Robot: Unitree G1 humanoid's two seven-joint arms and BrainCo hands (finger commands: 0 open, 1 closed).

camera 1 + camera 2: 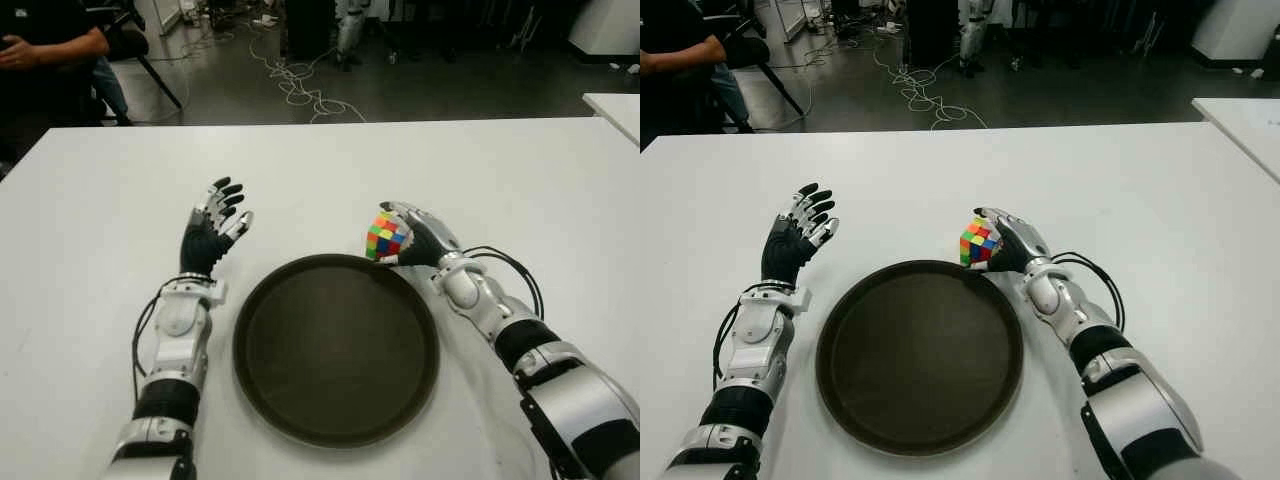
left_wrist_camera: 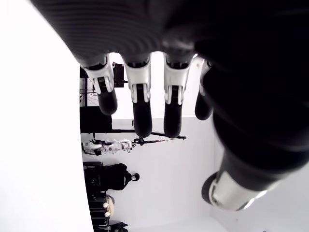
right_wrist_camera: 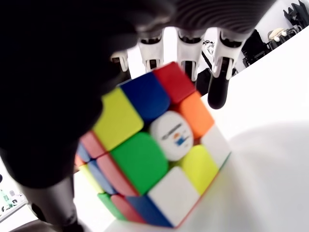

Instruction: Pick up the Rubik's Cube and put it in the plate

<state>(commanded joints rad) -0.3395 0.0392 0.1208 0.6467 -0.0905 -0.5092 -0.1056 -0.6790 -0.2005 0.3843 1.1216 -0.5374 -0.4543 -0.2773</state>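
The round dark plate (image 1: 335, 348) is bare, so the drop is left; at its 1 o'clock rim the right hand (image 1: 420, 240) grips the Rubik's Cube (image 1: 386, 236), apparently just off the white counter (image 1: 90, 230). At 10 o'clock the left hand (image 1: 213, 232) shows beside the plate, fingers spread, holding nothing, and nothing blocks the way; beyond the counter a seated person (image 1: 45, 45) and floor cables (image 1: 300, 85).

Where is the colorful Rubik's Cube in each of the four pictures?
Left eye view: Rubik's Cube in the right hand, just past the plate's far right rim.
Right eye view: same spot, by the dark plate.
Left wrist view: not in it, only the left hand, open.
Right wrist view: fills the middle, under the fingers.
Shared landmark: the white table.
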